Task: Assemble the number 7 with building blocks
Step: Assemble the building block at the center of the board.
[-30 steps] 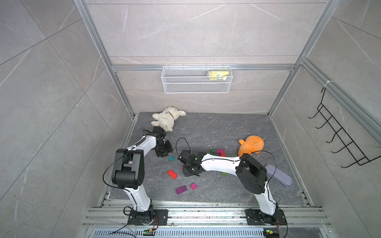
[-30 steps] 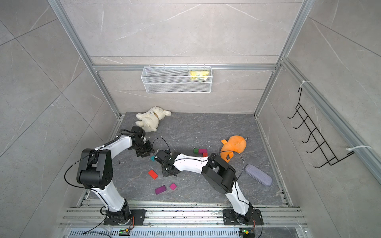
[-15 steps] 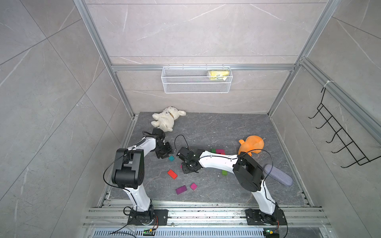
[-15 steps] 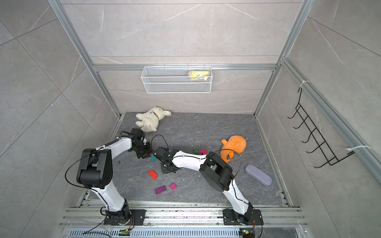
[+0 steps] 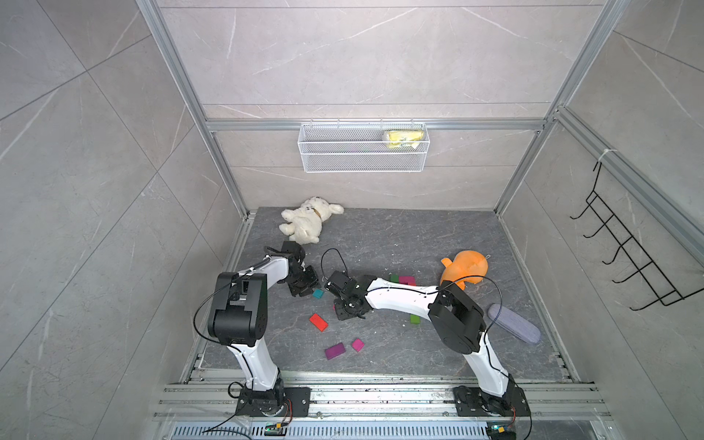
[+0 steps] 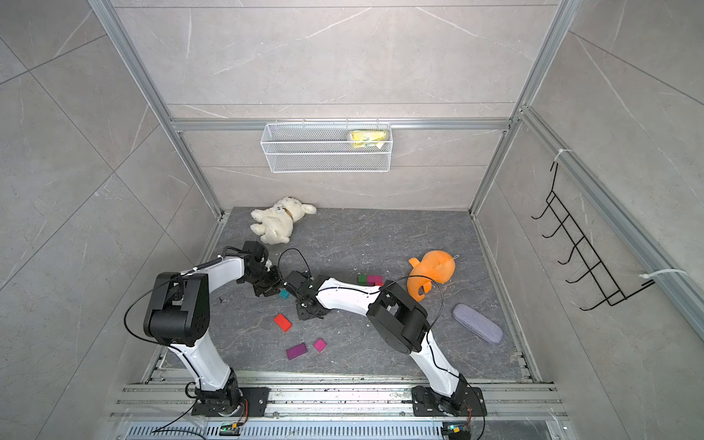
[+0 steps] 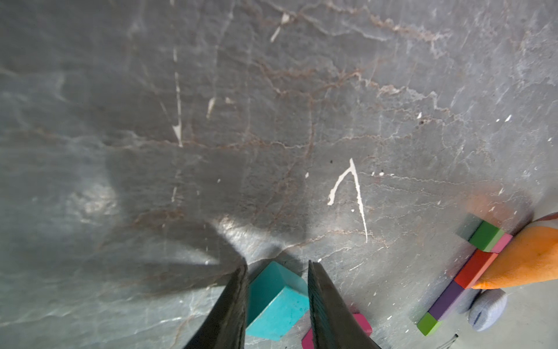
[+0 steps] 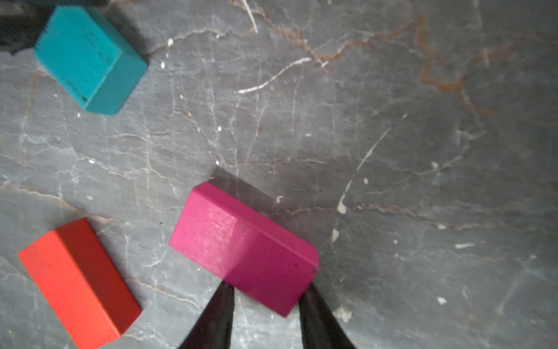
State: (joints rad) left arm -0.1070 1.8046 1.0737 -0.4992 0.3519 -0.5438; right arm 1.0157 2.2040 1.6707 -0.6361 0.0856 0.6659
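Observation:
My left gripper (image 7: 277, 264) (image 5: 304, 290) is shut on a teal block (image 7: 276, 305) (image 5: 317, 293) that rests on the floor and sits skewed between the fingers. My right gripper (image 8: 265, 287) (image 5: 348, 312) has its fingers at either side of a magenta block (image 8: 241, 247); the block's near end covers the tips, so the grip is unclear. Loose on the floor lie a red block (image 5: 318, 322), a purple block (image 5: 335, 351) and a pink square (image 5: 357, 344). The number 7 (image 7: 475, 266) (image 5: 407, 280) lies partly under the right arm.
An orange plush toy (image 5: 464, 272) lies to the right of the block figure, with a gap between them. A white plush dog (image 5: 306, 221) lies at the back left and a grey-purple case (image 5: 514, 324) at the right. A wire basket (image 5: 362, 152) hangs on the back wall and a hook rack (image 5: 628, 259) on the right wall.
The right wrist has edged slightly left and toward the back. The left gripper has come down a little onto the teal block. The loose blocks lie where they were.

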